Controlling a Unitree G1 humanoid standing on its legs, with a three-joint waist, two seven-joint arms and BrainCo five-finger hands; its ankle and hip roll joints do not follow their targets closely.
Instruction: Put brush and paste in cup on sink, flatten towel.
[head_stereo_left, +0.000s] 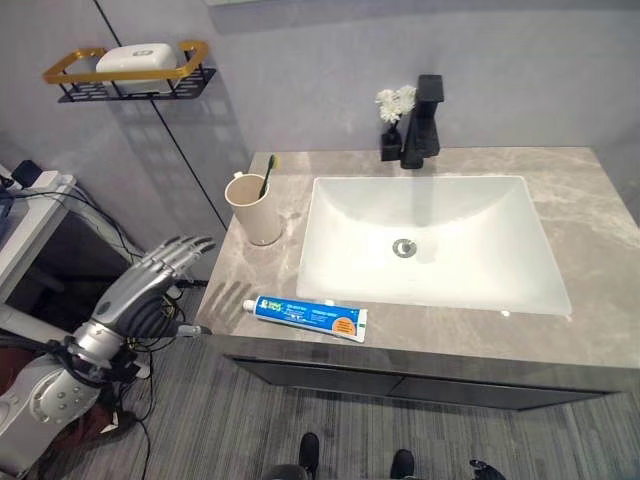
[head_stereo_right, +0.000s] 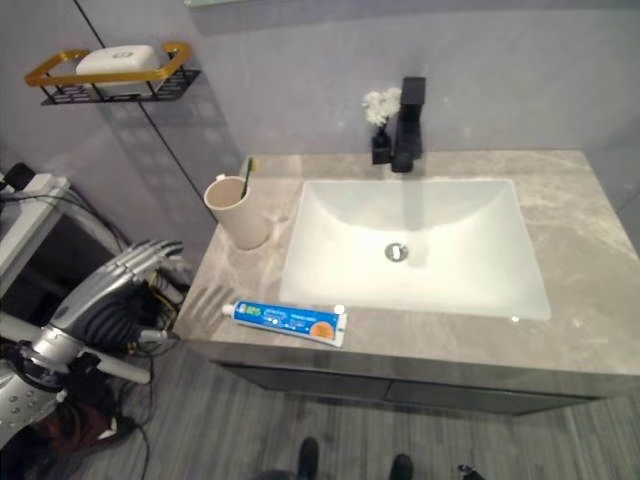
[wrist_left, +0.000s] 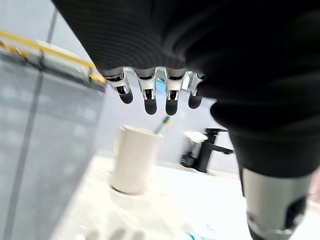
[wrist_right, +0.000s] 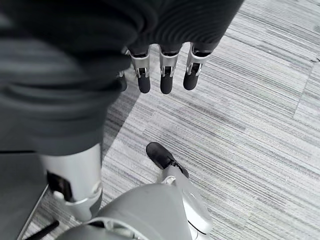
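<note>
Reaching in from the lower left of the frame, the left hand (head_stereo_left: 150, 275) is held off the front left corner of the surface (head_stereo_left: 600, 330), its fingers spread straight and holding nothing. The right hand (wrist_right: 160, 70) is seen in its own wrist view hanging over the striped floor (wrist_right: 260, 125), fingers relaxed and empty.

Nearest on the surface, along the front edge at lower centre, the paste (head_stereo_left: 306, 317) lies flat on its side, cap end toward the left, right by the basin's front rim. Further back, at centre left, the cup (head_stereo_left: 254, 208) stands upright beside the basin, and the brush (head_stereo_left: 268, 175) is already standing in it. At the far edge, top centre, a black tap (head_stereo_left: 423, 120) and a small vase of white flowers (head_stereo_left: 394, 115) are set. On the wall at upper left, a rack (head_stereo_left: 125, 80) carries what may be the folded towel (head_stereo_left: 140, 58).

The paste step is still to be done. A reach across to the tube, a pinch about its body, and a lift toward the cup would be called for next.
</note>
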